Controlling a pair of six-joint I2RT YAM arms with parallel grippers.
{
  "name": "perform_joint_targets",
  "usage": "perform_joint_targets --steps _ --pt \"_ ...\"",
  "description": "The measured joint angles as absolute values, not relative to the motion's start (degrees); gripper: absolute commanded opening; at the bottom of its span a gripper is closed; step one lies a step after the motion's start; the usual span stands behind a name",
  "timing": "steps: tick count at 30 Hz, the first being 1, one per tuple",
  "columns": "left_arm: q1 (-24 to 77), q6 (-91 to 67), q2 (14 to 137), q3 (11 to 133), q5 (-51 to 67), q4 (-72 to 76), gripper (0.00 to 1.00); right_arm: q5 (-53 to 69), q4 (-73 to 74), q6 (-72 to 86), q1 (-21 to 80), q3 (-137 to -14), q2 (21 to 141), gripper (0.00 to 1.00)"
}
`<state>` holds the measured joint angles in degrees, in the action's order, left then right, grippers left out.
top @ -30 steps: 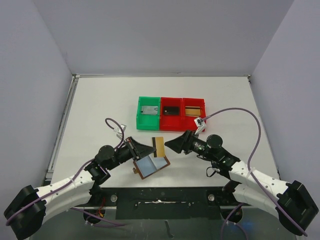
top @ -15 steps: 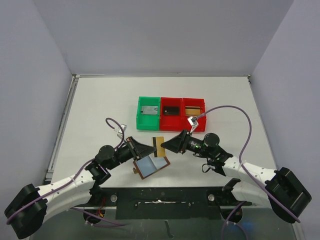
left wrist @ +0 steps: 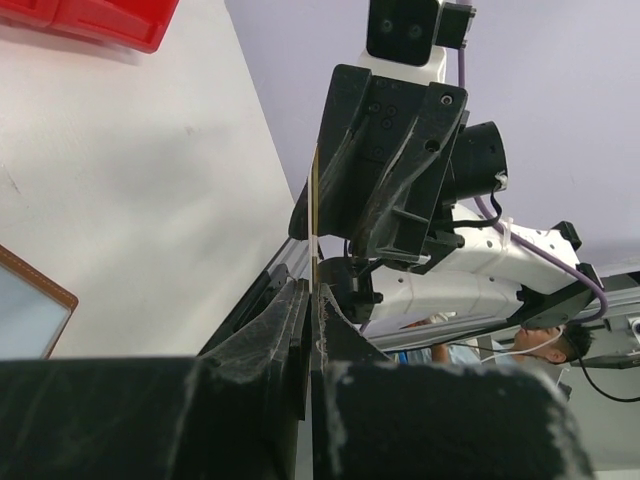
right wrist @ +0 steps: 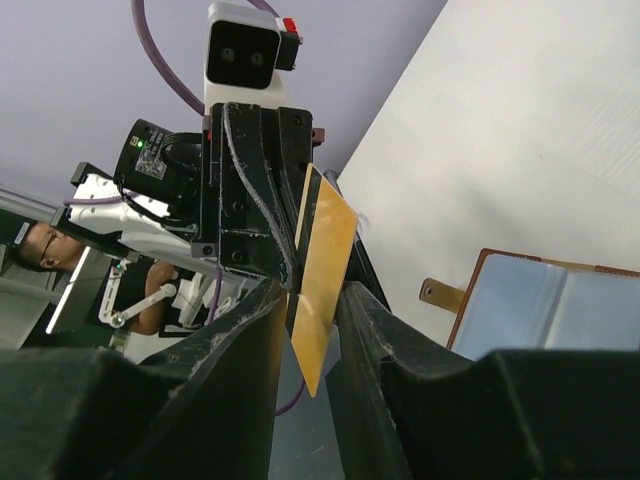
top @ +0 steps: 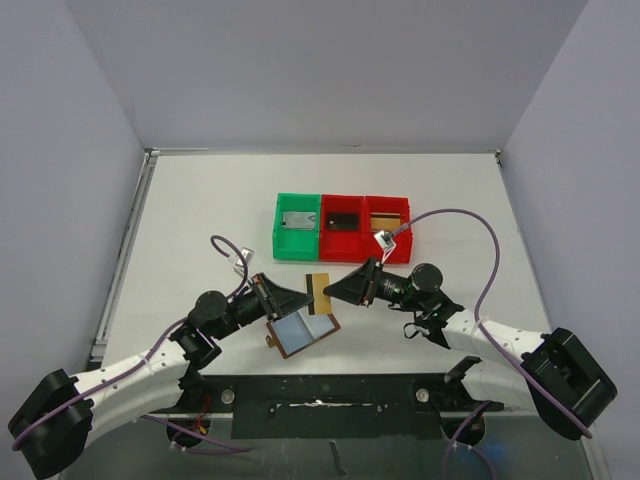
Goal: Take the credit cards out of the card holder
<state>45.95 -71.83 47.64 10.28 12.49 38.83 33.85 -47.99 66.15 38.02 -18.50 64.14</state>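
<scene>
My left gripper [top: 303,296] is shut on a gold-yellow credit card [top: 320,291] and holds it above the table, just over the card holder. In the left wrist view the card [left wrist: 315,215] shows as a thin edge rising from my closed fingertips [left wrist: 300,295]. My right gripper [top: 336,289] has come in from the right. In the right wrist view its fingers [right wrist: 262,300] straddle the card [right wrist: 325,260] with little room on either side, still open. The card holder [top: 301,333] lies open on the table, its pale blue pockets up, also seen in the right wrist view [right wrist: 560,305].
A green bin [top: 298,250] and two red bins [top: 345,252] stand in a row behind the grippers, each with a small item inside. A corner of a red bin [left wrist: 90,20] shows in the left wrist view. The table's near edge lies just below the holder.
My right gripper has slid left toward the card and its jaws have narrowed around it. The left gripper, the card and the holder have stayed where they were.
</scene>
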Motion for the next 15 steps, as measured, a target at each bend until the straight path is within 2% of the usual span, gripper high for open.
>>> perform_joint_targets --steps 11,15 --pt "46.0 -71.9 48.3 10.3 14.0 40.7 0.00 38.4 -52.4 68.1 37.8 -18.5 67.8 0.18" --pt "46.0 -72.0 48.3 10.3 14.4 41.6 0.00 39.6 -55.6 69.4 37.8 -18.5 69.0 0.11"
